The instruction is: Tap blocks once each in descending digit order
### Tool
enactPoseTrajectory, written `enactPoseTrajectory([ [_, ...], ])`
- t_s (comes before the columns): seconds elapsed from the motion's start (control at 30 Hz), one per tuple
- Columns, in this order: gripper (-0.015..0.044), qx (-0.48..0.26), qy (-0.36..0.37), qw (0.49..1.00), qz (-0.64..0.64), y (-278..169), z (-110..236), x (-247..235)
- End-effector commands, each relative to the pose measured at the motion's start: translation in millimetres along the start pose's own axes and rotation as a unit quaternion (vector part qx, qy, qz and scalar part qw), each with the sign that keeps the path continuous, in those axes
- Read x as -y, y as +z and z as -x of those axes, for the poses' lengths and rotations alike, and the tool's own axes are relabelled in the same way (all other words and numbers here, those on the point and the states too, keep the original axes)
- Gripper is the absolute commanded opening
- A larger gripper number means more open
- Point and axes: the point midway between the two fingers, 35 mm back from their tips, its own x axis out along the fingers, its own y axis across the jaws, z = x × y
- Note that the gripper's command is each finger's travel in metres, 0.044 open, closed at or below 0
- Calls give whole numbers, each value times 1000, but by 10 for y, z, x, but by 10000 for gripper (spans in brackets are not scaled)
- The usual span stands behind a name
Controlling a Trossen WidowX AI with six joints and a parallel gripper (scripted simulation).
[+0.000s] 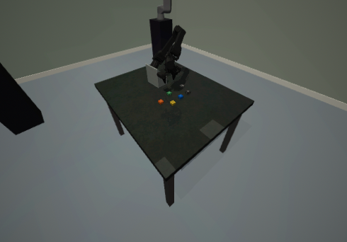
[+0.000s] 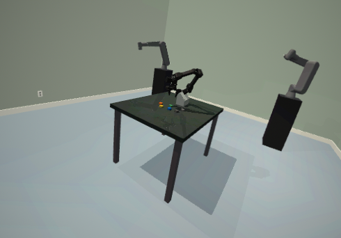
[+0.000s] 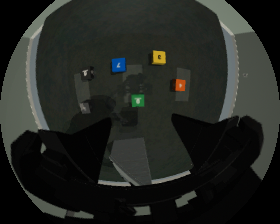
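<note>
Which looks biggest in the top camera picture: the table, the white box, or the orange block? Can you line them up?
1. The table looks largest by far.
2. The white box beside the arm comes next.
3. The orange block looks smallest.
All three stand at a similar depth, so nearness does not change the order.
</note>
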Motion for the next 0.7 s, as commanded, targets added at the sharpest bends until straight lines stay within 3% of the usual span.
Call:
enactPoseTrajectory([
  [0.0,400,2,3,1000,-3,-35,-11,-50],
  [0.53,400,2,2,1000,-3,-28,-10,-73],
  [0.67,400,3,-4,1000,-4,51,10,-581],
])
